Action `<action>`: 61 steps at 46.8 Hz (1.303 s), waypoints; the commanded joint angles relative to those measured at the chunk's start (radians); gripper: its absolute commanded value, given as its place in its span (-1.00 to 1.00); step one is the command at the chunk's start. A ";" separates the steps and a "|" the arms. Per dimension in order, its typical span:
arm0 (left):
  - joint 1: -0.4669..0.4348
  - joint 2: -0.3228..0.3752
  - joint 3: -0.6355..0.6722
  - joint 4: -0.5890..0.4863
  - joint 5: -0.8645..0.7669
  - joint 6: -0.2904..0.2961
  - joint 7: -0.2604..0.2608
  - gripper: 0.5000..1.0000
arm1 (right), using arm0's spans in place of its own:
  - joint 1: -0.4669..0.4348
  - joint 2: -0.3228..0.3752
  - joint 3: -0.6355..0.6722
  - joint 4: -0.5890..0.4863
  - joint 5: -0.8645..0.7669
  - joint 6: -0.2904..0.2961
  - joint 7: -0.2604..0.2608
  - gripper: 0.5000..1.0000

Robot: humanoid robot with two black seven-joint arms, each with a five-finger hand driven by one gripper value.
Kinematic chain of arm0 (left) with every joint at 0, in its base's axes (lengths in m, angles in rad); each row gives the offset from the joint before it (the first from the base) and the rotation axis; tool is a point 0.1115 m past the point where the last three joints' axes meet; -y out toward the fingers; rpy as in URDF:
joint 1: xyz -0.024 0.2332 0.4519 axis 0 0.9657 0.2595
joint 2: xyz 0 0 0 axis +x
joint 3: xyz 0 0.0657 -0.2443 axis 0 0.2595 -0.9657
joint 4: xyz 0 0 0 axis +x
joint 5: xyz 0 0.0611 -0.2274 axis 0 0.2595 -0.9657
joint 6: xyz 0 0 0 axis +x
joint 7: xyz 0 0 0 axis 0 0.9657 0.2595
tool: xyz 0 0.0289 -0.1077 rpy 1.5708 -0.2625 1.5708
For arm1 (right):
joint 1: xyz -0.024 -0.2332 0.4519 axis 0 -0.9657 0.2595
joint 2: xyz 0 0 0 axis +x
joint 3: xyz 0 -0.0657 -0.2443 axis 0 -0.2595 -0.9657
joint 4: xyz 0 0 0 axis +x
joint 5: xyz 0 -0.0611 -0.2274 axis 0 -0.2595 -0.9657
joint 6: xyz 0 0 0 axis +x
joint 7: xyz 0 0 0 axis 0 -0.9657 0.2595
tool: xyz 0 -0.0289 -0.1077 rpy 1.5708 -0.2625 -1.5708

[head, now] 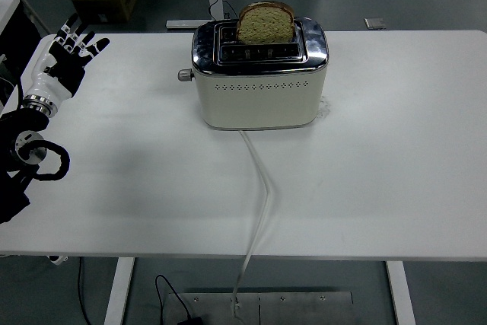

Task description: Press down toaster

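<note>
White table (396,150): toaster (259,85), bread (265,22) half-hidden; left hand (65,58) splayed, empty.

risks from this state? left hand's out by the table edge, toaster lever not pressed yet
1. The left hand is open and far from the toaster; its small knob on the left end is a tight target, so a reach could glance off it.
2. Bread stands tall in the rear slot; a sideways bump could tip it.
3. The toaster is unsecured on the table, with its cord trailing over the near edge; an off-axis push might slide it.
</note>
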 commanded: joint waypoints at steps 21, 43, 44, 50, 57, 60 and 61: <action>-0.006 0.031 0.008 -0.001 0.207 -0.024 -0.001 1.00 | 0.000 0.000 0.000 0.000 0.000 0.000 0.000 0.99; -0.018 0.065 0.012 0.001 0.238 -0.098 0.008 1.00 | 0.000 0.000 0.000 0.000 0.000 0.000 0.000 0.99; -0.018 0.066 0.012 -0.001 0.253 -0.098 0.008 1.00 | 0.000 0.000 0.000 0.000 0.000 0.000 0.000 0.99; -0.018 0.074 0.012 -0.001 0.362 -0.097 0.008 1.00 | -0.002 0.000 0.000 0.000 0.000 0.000 0.000 0.99; -0.018 0.109 0.012 -0.001 0.384 -0.100 0.008 1.00 | 0.000 0.000 0.000 0.000 0.000 0.000 0.000 0.99; -0.018 0.114 0.012 -0.004 0.385 -0.106 0.008 1.00 | 0.000 0.000 0.000 0.000 0.000 0.000 0.000 0.99; -0.019 0.116 0.012 -0.007 0.387 -0.110 0.008 1.00 | 0.000 0.000 0.000 0.000 0.000 0.000 0.000 0.99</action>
